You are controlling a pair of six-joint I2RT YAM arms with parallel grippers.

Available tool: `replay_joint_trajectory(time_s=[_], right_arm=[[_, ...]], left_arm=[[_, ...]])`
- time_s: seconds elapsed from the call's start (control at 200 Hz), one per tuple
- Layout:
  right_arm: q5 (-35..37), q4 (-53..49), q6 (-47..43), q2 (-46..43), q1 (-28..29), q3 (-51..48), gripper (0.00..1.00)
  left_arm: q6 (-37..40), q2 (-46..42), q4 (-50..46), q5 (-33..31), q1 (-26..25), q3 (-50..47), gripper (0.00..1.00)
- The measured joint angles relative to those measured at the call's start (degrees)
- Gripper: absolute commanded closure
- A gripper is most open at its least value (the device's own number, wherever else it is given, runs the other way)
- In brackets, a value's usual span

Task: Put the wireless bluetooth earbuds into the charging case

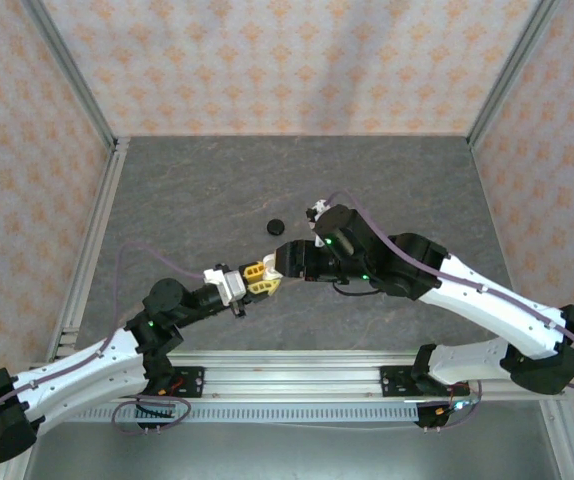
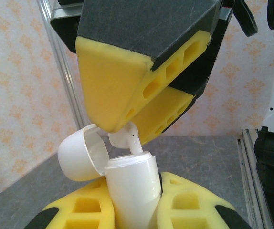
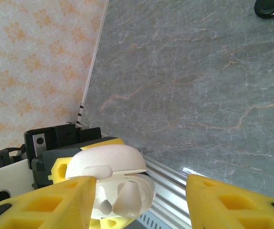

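- Left gripper (image 2: 137, 202): yellow fingers pressed against both sides of the white charging case (image 2: 134, 186), which stands upright between them.
- Case lid (image 2: 82, 152): hinged open, tipped back to one side of the case mouth.
- Right gripper (image 3: 139, 191): fingers spread apart, pinching nothing, with the tips just above the case mouth.
- White earbud (image 2: 127, 140): seated in the case mouth, head standing proud, directly under the right fingertips.
- Small black item (image 1: 275, 226): on the table (image 1: 217, 180), beyond both grippers and apart from them.

White charging case (image 2: 133, 191) stands upright, lid (image 2: 82, 152) flipped open toward nine o'clock; a white earbud (image 2: 126, 140) sits partly inserted, stem down.
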Motion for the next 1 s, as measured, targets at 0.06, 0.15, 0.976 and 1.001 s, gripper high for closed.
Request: replay_joint_trajectory(time_s=[0.06,0.15,0.976,1.001], right_arm=[[0.0,0.1,0.0,0.0,0.0,-0.1,0.47],[0.0,0.2,0.0,0.0,0.0,-0.1,0.47],[-2.3,4.4,1.1,-7.1,-1.9,-5.3,0.69],[-2.6,4.7,1.1,-6.7,-1.9,-5.4,0.7]], left_arm=[[-0.2,0.2,0.0,0.0,0.0,0.0,1.0],[-0.2,0.5,0.1,0.0,0.0,0.0,1.0],[-1.4,1.0,1.4,0.4,0.0,0.0,1.0],[-1.4,1.0,1.5,0.4,0.0,0.0,1.0]])
